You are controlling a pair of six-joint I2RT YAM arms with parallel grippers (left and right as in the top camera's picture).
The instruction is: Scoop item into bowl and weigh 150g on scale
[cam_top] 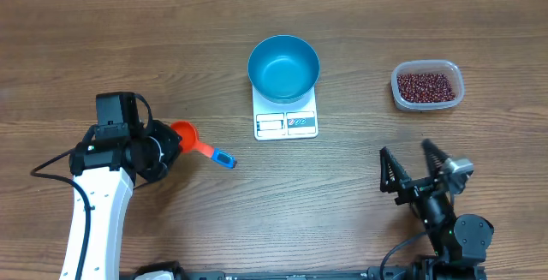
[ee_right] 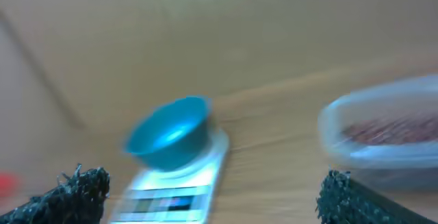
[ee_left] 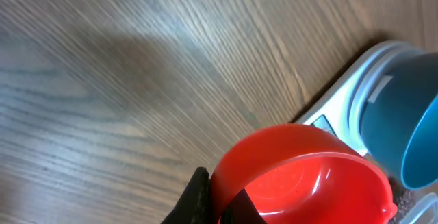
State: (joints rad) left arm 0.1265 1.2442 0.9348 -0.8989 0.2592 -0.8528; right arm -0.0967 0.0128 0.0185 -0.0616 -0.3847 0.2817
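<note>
The blue bowl (cam_top: 283, 68) stands empty on the white scale (cam_top: 286, 122) at the table's middle back. Dark red-brown beans (cam_top: 425, 86) fill a clear plastic tub (cam_top: 454, 98) to the right. An orange-red scoop (cam_top: 184, 134) with a blue-tipped handle (cam_top: 224, 158) is held in the air left of the scale. My left gripper (cam_top: 170, 144) is shut on the scoop's cup rim; in the left wrist view the black fingers (ee_left: 196, 195) pinch the red cup (ee_left: 308, 176). My right gripper (cam_top: 414, 171) stands wide open and holds nothing, in front of the tub. Its view shows the bowl (ee_right: 168, 135), scale (ee_right: 174, 193) and beans (ee_right: 390, 129), blurred.
Bare wooden table surrounds everything. Black cables trail from the left arm (cam_top: 94, 203) at the front left. The right arm's base (cam_top: 458, 237) sits at the front right edge.
</note>
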